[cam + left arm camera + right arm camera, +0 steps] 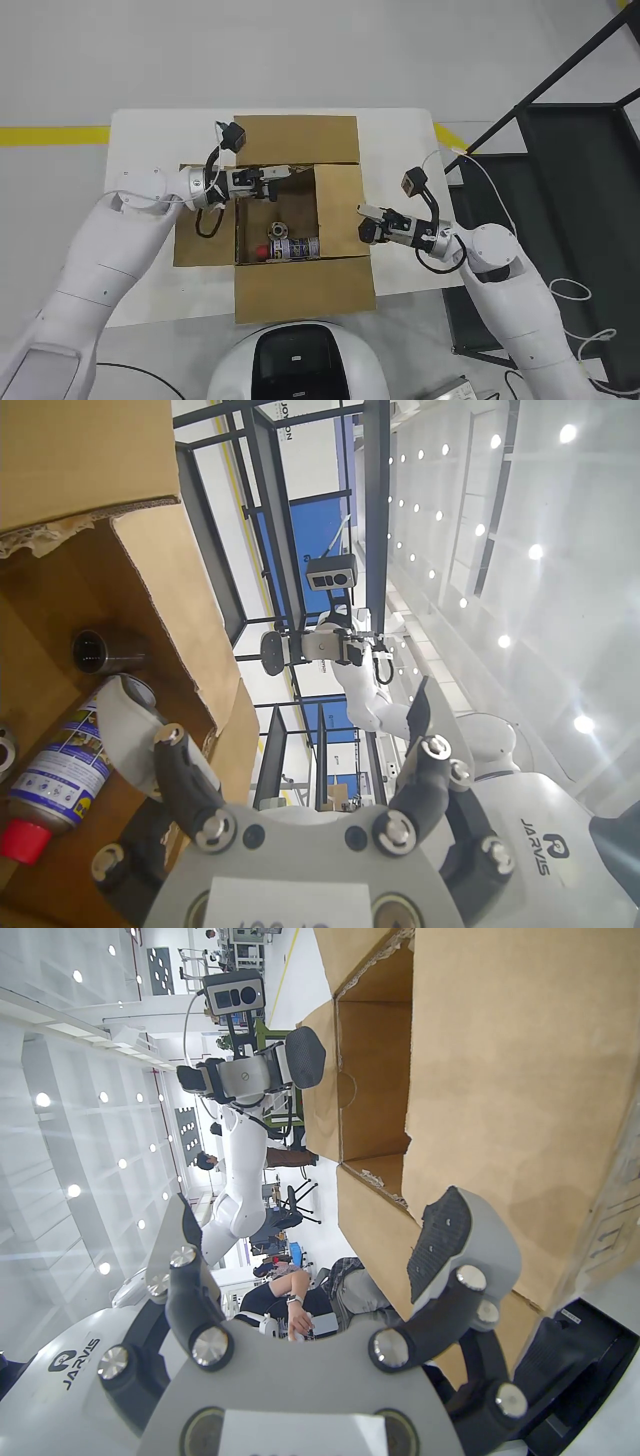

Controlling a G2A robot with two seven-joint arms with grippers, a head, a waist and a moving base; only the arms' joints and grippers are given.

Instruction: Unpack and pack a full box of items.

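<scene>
on a white table (150, 140) over grey floor (300, 50), open cardboard box (300, 137), left pincer (284, 172) wide, right pincer (364, 223) wide

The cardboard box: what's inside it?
Inside the cardboard box lie a spray can with a red cap, on its side, and a dark metal cylinder beside it. The left arm hides part of the floor.

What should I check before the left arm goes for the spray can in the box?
1. Flaps of the box folded out: not ok, the right one is folded in.
2. The left pincer open, empty, above the box: ok.
3. The right pincer open, empty, by a side flap: ok.
4. The spray can lying flat on the box floor, uncovered: ok.
5. The dark cylinder apart from the can: cannot tell.
</scene>
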